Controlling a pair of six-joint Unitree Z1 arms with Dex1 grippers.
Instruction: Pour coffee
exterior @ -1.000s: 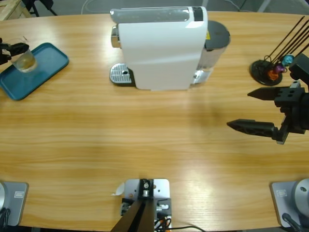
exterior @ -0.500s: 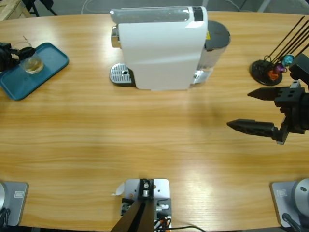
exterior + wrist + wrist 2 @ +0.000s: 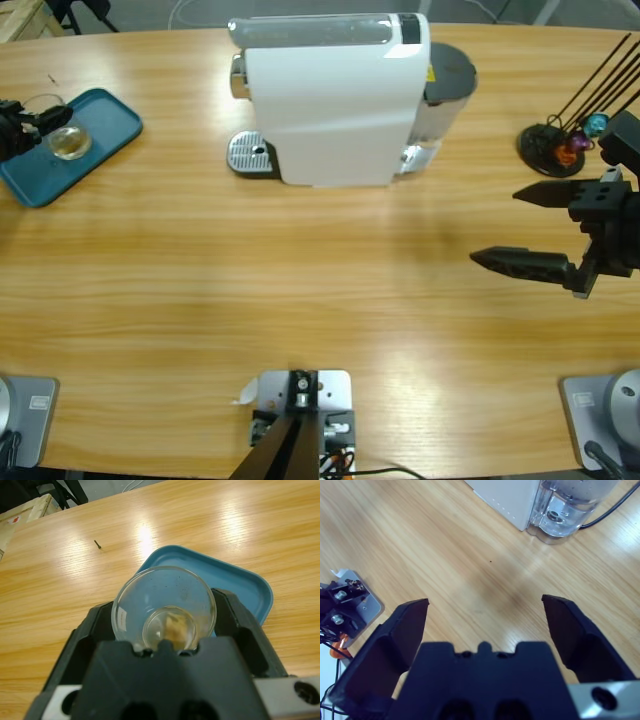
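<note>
My left gripper [image 3: 42,124] reaches in from the far left edge and is shut on a small clear glass [image 3: 68,142] over the blue tray [image 3: 108,122]. Seen along the left wrist, the black jaws flank the glass [image 3: 165,605] on both sides and its mouth faces the camera. A shallow pale amber pool of coffee [image 3: 172,628] lies at its bottom. I cannot tell whether the glass rests on the tray [image 3: 235,582]. My right gripper [image 3: 495,228] hangs open over bare wood at the right, nothing between its jaws [image 3: 485,605].
A white coffee machine [image 3: 335,95] stands at the back middle, with its metal drip plate [image 3: 250,155] on the left and its clear water tank [image 3: 570,510] behind. A black capsule stand with coloured capsules [image 3: 562,145] sits at the far right. A small dark screw [image 3: 97,544] lies beyond the tray.
The glass has shifted a little to the right and down over the tray and stayed mouth-up. The right arm has not moved.
</note>
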